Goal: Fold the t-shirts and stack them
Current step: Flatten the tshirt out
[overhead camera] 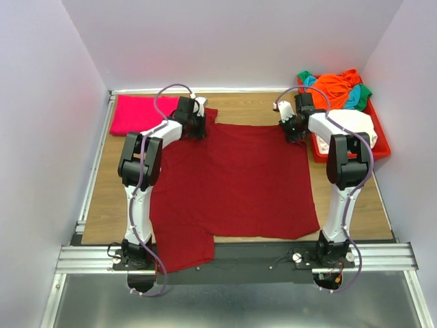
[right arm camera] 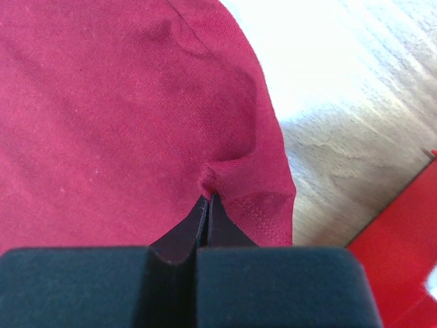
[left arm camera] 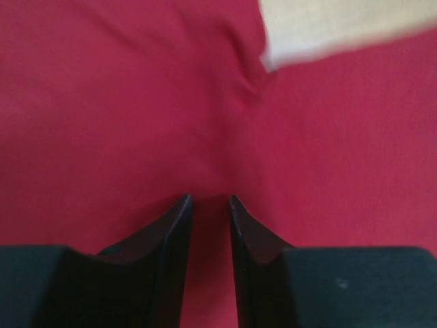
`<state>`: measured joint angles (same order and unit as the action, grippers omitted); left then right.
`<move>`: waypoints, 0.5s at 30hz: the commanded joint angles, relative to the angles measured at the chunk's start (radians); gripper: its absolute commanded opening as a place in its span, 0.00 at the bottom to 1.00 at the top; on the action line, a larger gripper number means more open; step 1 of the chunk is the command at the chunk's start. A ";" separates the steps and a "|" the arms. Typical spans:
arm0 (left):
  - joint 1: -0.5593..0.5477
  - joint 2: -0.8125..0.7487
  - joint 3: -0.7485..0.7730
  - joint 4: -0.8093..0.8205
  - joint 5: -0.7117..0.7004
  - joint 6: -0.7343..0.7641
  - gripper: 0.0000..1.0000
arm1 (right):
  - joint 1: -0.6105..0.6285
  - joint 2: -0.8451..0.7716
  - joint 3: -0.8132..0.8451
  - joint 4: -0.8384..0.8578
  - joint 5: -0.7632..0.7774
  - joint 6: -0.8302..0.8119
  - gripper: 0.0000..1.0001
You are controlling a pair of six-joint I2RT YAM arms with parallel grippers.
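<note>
At far edge of maroon shirt (overhead camera: 232,181), spread flat, long axis seemingly left-right: right gripper (right arm camera: 207,199) pinches far-right corner; left gripper (left arm camera: 208,199) nearly closed by far-left sleeve, grip unclear. Cloth lies nearward of both.

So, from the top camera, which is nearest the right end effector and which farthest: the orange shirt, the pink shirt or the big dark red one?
1. Dark red shirt: the right end effector is shut on its far right corner.
2. Orange shirt: in the red tray, beyond and to the right.
3. Pink shirt: folded, far over on the left.
</note>
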<state>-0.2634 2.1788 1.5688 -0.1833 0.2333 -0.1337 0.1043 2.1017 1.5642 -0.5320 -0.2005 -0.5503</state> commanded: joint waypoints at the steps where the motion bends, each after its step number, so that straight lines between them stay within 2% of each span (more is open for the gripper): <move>1: -0.010 -0.066 -0.052 -0.005 -0.009 -0.014 0.35 | -0.005 0.001 -0.016 -0.005 -0.023 -0.003 0.01; 5: -0.028 -0.099 -0.127 -0.030 -0.025 -0.023 0.34 | -0.005 -0.003 -0.020 -0.006 -0.020 -0.008 0.01; 10: -0.065 -0.163 -0.291 -0.035 -0.005 -0.058 0.33 | -0.005 -0.006 -0.020 -0.011 -0.002 -0.016 0.01; 15: -0.114 -0.246 -0.501 0.047 0.058 -0.110 0.32 | -0.009 -0.012 -0.016 -0.010 -0.005 -0.016 0.01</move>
<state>-0.3325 1.9564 1.2190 -0.1089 0.2337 -0.1886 0.1032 2.1017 1.5562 -0.5323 -0.2001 -0.5518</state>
